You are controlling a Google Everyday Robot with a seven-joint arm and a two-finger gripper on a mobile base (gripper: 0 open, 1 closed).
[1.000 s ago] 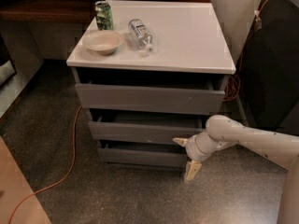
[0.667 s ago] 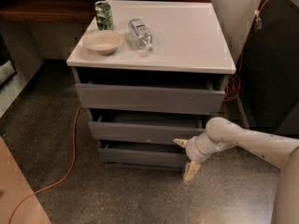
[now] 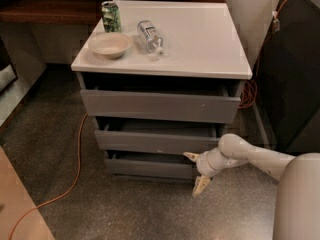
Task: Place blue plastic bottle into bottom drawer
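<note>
Step in hand looks like opening the drawer. Bottle not picked yet.

- Claw (image 3: 196, 170) is low, at the right end of the bottom drawer (image 3: 150, 167). It is released and holds nothing. One fingertip sits at the top edge of the drawer front, the other hangs below it near the floor. Can't tell if either one touches the front.
- The arm (image 3: 250, 156) comes in from the right, close to the floor.
- Bottom drawer is out only a crack, with a dark slot showing above its front. My read is that's too narrow to drop a bottle through.
- Middle drawer (image 3: 157, 140) and top drawer (image 3: 160, 105) both stick out further than the bottom one, so they overhang it.
- Blue plastic bottle (image 3: 150, 35) lies on its side on the white table (image 3: 210, 39), cap towards the front edge. It is just beside the bowl (image 3: 110, 45) and near the green can (image 3: 111, 16), touching neither.

Next move as I see it:
1. There's no handle, so you need to hook the edge or end of the front and pull straight out, well past the middle drawer's overhang.
2. Then lift clear and go for the bottle. Grasp across the body, since it can roll.

Watch the orange cable (image 3: 75, 154) on the floor to the left. It's well apart from the claw now.
</note>
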